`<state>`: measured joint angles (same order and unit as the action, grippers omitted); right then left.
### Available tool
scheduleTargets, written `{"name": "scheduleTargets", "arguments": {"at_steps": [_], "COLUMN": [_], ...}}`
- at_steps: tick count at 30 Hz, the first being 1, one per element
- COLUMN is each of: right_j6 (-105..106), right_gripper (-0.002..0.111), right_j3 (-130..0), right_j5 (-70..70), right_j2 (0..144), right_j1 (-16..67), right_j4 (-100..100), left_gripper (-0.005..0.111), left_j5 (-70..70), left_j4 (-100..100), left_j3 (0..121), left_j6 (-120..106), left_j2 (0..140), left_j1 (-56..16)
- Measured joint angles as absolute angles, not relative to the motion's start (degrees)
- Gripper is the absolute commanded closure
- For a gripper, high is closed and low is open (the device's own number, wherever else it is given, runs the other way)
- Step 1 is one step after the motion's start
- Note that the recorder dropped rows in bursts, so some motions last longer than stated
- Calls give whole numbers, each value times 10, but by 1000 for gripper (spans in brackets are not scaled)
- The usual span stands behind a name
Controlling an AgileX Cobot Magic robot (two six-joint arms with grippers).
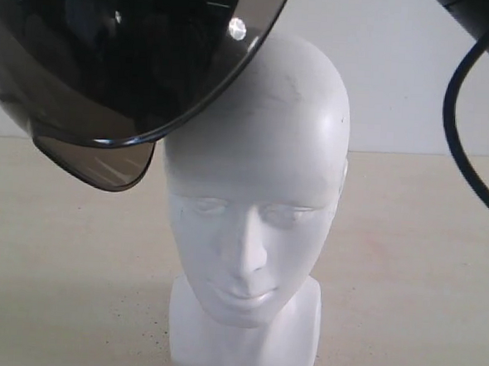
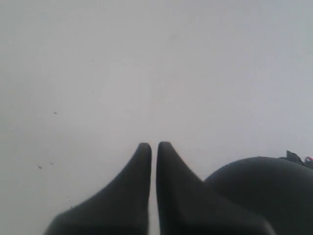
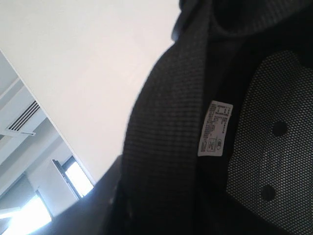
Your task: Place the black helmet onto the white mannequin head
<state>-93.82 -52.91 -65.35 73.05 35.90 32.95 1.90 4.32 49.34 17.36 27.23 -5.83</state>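
Observation:
The black helmet (image 1: 111, 50) hangs in the air at the upper left, its smoky visor (image 1: 104, 164) tilted down and overlapping the crown of the white mannequin head (image 1: 256, 192). The head stands upright on its neck base at the middle of the table, facing the camera. My left gripper (image 2: 154, 145) is shut with only a hairline gap and nothing between its fingers; the helmet's dome (image 2: 264, 191) sits right beside it. The right wrist view looks into the helmet's padded lining (image 3: 166, 142), with its white label (image 3: 215, 129). My right gripper (image 3: 146, 220) is buried in that padding and grips it.
A black cable (image 1: 450, 121) loops down from the right arm (image 1: 487, 11) at the upper right. The beige table (image 1: 57, 263) stretches on both sides of the head, with a white wall behind. The right wrist view also shows a ceiling vent (image 3: 22, 120).

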Motion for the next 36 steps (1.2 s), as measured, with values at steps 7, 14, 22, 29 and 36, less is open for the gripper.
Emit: {"name": "scheduleTargets", "arguments": {"at_steps": [7, 14, 22, 29, 36], "right_j6": [-935, -928, -859, -823, -801], "right_gripper": [108, 108, 108, 108, 108], "right_j3": [-529, -529, -495, -468, -467], "right_j5": [-653, -653, -681, -673, -660], "right_j2": [730, 730, 730, 727, 704], "right_j1": [359, 359, 360, 360, 360], "right_j4": [329, 328, 318, 300, 310], "left_gripper": [102, 102, 102, 102, 102], "left_j5": [81, 166, 220, 262, 284], "left_j4": [50, 42, -5, -21, -51], "left_j3": [590, 700, 847, 872, 857], "left_j6": [76, -39, -155, -191, -215], "left_j2": [362, 473, 620, 627, 636], "left_j1": [-186, -240, -240, -240, -240]}}
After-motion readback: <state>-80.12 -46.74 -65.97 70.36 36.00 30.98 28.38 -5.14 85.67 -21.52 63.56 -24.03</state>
